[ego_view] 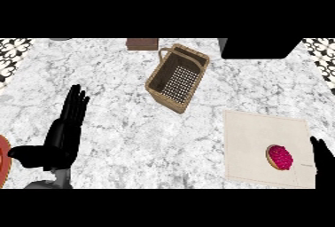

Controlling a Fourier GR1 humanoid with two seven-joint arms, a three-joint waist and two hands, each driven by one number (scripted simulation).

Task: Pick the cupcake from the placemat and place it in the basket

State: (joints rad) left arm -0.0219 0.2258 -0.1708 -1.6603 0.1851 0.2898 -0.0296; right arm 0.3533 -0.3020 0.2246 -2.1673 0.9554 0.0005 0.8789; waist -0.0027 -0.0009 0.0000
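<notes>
A cupcake (280, 157) with magenta topping and a tan rim lies on the beige placemat (258, 137) at the lower right of the counter. A brown wicker basket (178, 78) stands at the upper middle, with nothing visible inside. My right hand (322, 160) shows only partly at the right edge, just right of the cupcake and apart from it. My left hand (64, 131) rests open at the lower left, fingers straight and pointing up, far from both the cupcake and the basket.
A red-orange plate edge (4, 160) shows at the far left. A small brown box (142, 43) lies at the back edge, and a black appliance (258, 48) fills the top right. Patterned tiles flank the marble counter.
</notes>
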